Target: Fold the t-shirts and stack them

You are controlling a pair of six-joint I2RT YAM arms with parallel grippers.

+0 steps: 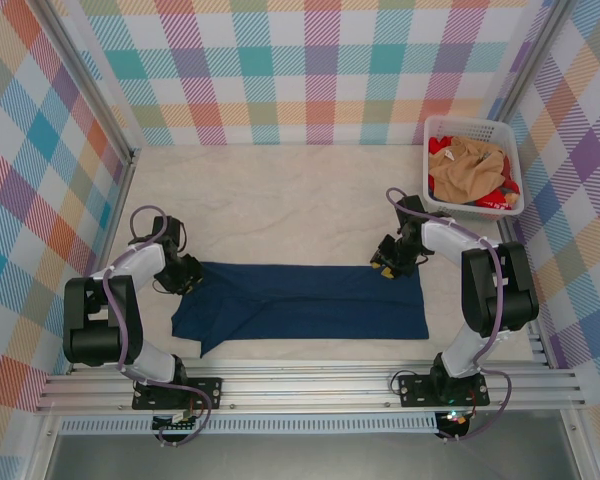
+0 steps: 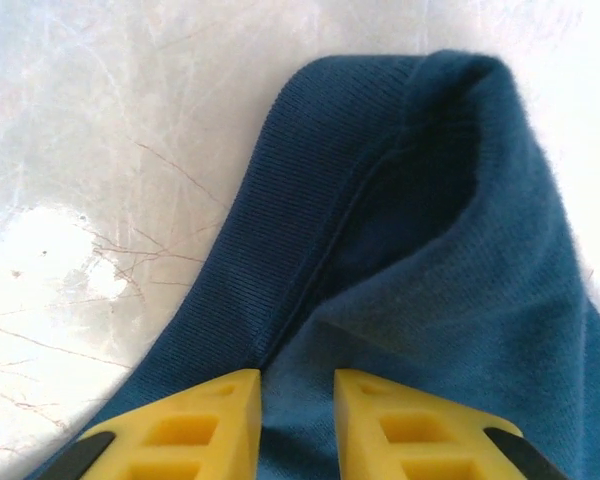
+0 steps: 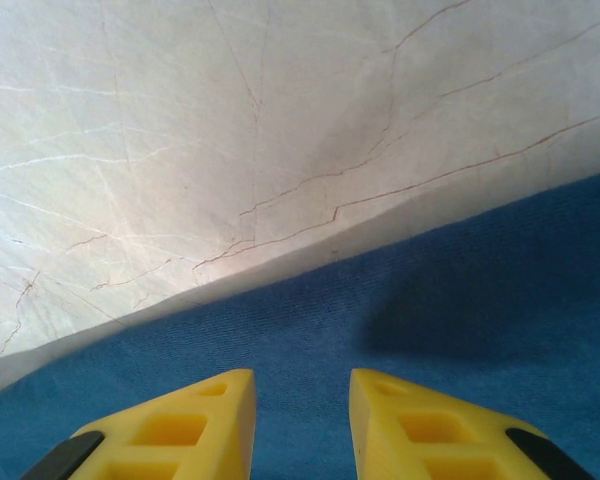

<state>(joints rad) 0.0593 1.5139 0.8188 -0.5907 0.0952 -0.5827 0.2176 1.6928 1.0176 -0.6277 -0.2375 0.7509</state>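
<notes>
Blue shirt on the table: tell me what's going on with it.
A robot is folding it. The navy shirt lies across the table as a long band. The left gripper sits at its bunched left end, the right gripper over its far right corner. Whether either pinches cloth is unclear. More shirts, tan and red, wait in the white basket at the far right.
</notes>
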